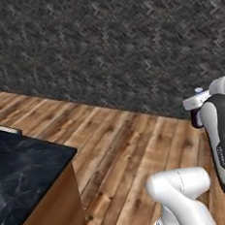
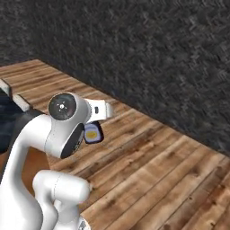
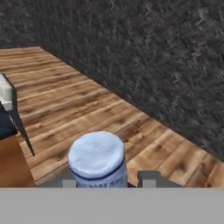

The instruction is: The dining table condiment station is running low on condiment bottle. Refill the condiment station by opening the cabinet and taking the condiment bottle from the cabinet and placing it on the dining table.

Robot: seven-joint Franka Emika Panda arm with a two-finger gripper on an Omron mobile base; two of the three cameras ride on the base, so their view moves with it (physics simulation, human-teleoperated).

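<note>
Black marble dining table [image 1: 22,167] stands on wooden plank floor [image 1: 132,146], top bare

Rendered domestic kitchen-dining room, viewed at its dining end.

Floor [image 1: 132,146] is laid in warm brown wooden planks throughout. The wall [image 1: 112,41] behind carries a dark grey herringbone-textured finish. A dining table [image 1: 27,166] with a glossy black marble top veined in grey and wooden sides stands at left. A cushioned stool [image 3: 8,98] on thin dark legs stands beside it.
</note>
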